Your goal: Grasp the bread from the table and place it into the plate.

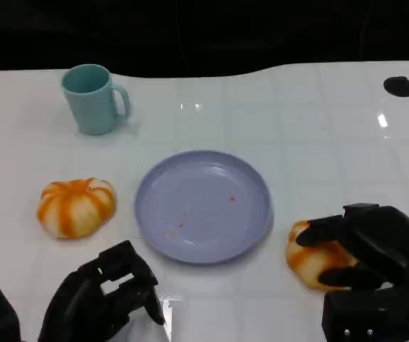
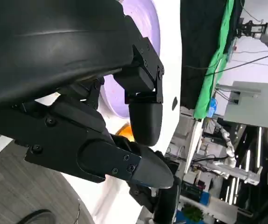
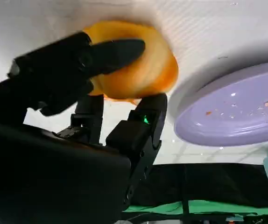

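bread (image 1: 310, 262) on table, right hand (image 1: 365, 246) fingers closing round it; plate (image 1: 203, 205) holds only crumbs.

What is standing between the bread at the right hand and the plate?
Nothing visible. The right hand is closing on the bread on the table just right of the plate, with bare table between them. The other bread and the cup lie on the plate's far side.

No readable text, labels, brands or numbers in any view. The mug (image 1: 92, 97), plate (image 1: 203, 205), both bread pieces and the worktop (image 1: 318, 142) are all unmarked. The background clutter in the left wrist view is too small and blurred to make out any lettering.
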You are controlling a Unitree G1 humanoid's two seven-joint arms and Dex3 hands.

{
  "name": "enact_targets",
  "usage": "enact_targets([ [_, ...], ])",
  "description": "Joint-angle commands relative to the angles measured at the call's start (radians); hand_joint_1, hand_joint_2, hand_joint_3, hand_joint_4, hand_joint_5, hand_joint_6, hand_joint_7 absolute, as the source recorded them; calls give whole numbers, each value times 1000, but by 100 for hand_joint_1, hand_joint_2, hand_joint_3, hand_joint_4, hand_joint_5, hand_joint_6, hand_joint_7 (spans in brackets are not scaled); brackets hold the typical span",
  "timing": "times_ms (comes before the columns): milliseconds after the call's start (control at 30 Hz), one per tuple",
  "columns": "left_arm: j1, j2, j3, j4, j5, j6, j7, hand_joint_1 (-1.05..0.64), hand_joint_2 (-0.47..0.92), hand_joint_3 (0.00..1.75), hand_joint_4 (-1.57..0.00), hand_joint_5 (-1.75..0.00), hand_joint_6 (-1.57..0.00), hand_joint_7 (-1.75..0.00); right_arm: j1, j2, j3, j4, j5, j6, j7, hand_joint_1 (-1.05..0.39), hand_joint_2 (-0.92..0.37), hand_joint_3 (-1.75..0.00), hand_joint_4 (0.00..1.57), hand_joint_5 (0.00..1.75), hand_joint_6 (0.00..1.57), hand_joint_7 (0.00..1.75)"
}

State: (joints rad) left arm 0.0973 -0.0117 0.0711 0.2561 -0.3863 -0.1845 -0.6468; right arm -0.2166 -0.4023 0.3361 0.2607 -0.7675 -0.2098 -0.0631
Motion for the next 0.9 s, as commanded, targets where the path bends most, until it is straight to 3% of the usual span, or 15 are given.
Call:
enact_targets([
  [33, 4, 9, 2, -3, 1, -13, 3, -90, 86, 0, -70, -173, -70, -135, -40, -8, -6, 38, -11, -25, -83, -12, -46, -93, 88, 174, 76, 156],
  [133, 6, 9, 2, -7, 2, -8, 8, -91, 86, 0, -70, -174, -70, -135, -55, -1, -5, 56, -6, -37, -116, -11, -44, -98, 89, 175, 70, 170],
  [233, 6, 9, 2, -8, 2, -7, 10, -92, 85, 0, -70, -174, -71, -134, -70, 2, -3, 82, -7, -62, -161, -10, -38, -106, 92, 175, 75, 162],
  [500, 7, 9, 1, -10, 2, -7, 8, -93, 85, 0, -69, -174, -73, -132, -102, 10, -3, 134, -2, -111, -236, -7, -29, -118, 96, 175, 79, 166],
  [667, 7, 8, -1, -7, 1, -9, 4, -93, 85, 0, -69, -174, -75, -130, -116, 21, -28, 97, 37, -103, -215, -5, -25, -123, 96, 175, 82, 158],
  [800, 5, 8, -2, -6, 5, -7, 10, -94, 85, 0, -70, -174, -76, -128, -133, 32, -43, 44, 79, -102, -173, -7, -24, -131, 95, 175, 78, 166],
  [900, 5, 7, -2, -9, 3, 1, 14, -93, 84, 0, -69, -173, -77, -125, -159, 48, -42, 22, 102, -109, -153, -7, -24, -131, 97, 175, 79, 161],
])
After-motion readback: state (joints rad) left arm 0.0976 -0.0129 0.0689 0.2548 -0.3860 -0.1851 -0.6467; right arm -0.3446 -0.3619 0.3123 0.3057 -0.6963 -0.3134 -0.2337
